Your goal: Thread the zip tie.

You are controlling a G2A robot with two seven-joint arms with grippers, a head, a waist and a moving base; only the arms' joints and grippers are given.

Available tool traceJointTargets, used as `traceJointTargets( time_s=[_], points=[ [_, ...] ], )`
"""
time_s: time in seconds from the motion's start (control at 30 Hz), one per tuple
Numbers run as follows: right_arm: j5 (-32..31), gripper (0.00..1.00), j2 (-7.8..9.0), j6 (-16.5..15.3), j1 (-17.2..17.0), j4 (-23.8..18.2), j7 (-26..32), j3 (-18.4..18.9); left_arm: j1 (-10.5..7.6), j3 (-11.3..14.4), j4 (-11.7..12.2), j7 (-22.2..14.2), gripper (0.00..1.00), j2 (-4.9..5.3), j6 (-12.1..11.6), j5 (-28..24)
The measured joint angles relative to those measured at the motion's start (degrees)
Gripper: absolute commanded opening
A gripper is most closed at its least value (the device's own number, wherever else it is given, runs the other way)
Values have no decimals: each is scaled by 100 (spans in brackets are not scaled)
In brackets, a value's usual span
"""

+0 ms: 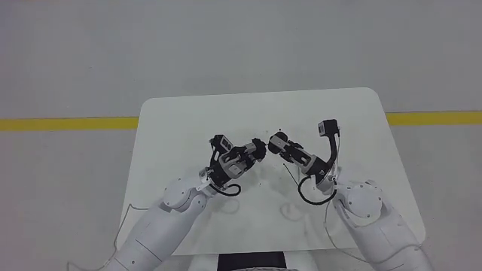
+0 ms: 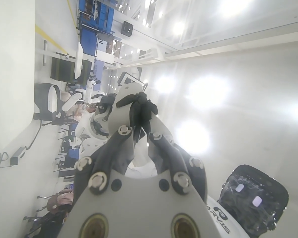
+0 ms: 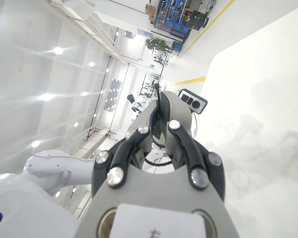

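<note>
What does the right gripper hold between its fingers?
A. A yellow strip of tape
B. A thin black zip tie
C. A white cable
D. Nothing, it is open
B: in the right wrist view the right gripper is shut on a thin black zip tie, whose end sticks out past the fingertips.

Zip tie [image 3: 159, 94] in right gripper [image 1: 276, 143], beside left gripper [image 1: 258, 149], above table [image 1: 188, 120].
</note>
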Motion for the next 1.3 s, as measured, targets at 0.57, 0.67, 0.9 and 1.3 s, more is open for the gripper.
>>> traceJointTargets(
  time_s=[0.57,0.67,0.9,1.3],
  points=[
    [1238,100,60,0,5,657,2025,963,81,-462,-145,-716,0,201,-302,1500],
    [1530,100,75,72,77,890,2565,943,109,-576,-205,-804,0,236,-302,1913],
    [1521,100,76,74,79,892,2548,937,112,-601,-215,-787,0,244,-302,2112],
    [1704,100,99,357,256,1313,2522,921,165,-641,-435,-55,0,336,-303,3879]
  ],
)
